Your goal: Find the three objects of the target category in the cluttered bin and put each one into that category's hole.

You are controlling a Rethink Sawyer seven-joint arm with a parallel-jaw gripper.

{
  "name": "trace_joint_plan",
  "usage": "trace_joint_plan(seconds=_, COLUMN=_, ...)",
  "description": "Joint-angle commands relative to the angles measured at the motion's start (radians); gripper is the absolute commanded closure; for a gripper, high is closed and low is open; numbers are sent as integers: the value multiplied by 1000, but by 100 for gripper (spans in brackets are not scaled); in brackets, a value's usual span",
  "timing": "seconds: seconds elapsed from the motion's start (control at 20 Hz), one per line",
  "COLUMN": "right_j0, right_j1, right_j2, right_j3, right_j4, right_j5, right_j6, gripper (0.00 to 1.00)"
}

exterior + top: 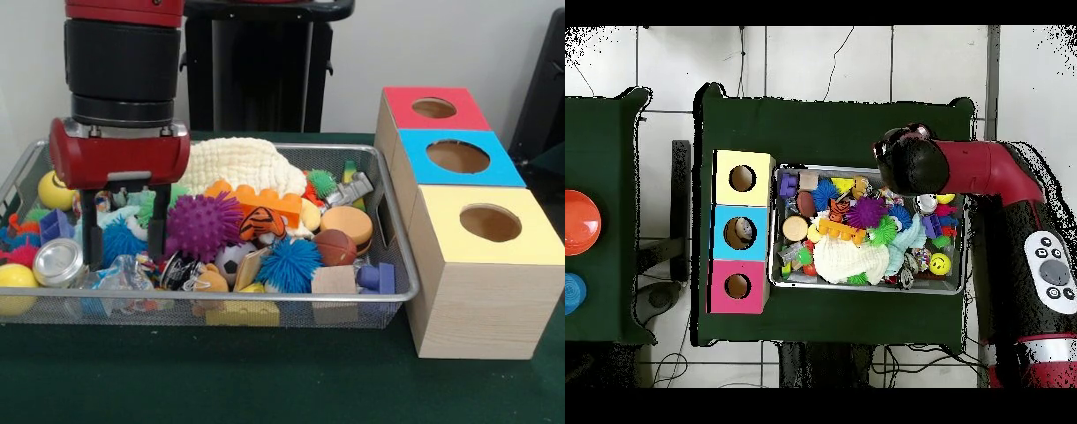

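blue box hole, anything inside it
In the overhead view, the blue box holds a pale object showing through its hole; its shape is unclear. The front view shows only tan interior.

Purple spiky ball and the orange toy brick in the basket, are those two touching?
Touching. In the front view the purple spiky ball's spikes press against the left end of the orange toy brick, no gap between them.
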Motion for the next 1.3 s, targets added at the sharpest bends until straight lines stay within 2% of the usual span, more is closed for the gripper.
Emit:
trace_joint_plan(seconds=0.05, right_j0=-4, right_j1=64, right_j2=-47, right_j3=-48, right_j4=-45, right_j5=-13, right_j6=27, gripper=0)
trace_joint_plan(seconds=0.35, right_j0=0, right_j1=77, right_j2=-69, right_j3=-29, right_j4=-46, right_j5=-66, right_j6=71, gripper=0)
trace_joint_plan(seconds=0.6, right_j0=1, right_j1=116, right_j2=-75, right_j3=-43, right_j4=-47, right_j5=-89, right_j6=70, gripper=0)
trace_joint_plan(seconds=0.8, right_j0=15, right_j1=106, right_j2=-97, right_j3=-28, right_j4=-49, right_j5=-101, right_j6=90, gripper=0)
trace_joint_plan(seconds=1.1, right_j0=40, right_j1=72, right_j2=-178, right_j3=46, right_j4=-20, right_j5=-31, right_j6=150, gripper=0)
trace_joint_plan(seconds=1.3, right_j0=57, right_j1=71, right_j2=-238, right_j3=58, right_j4=0, right_j5=9, right_j6=186, gripper=0)
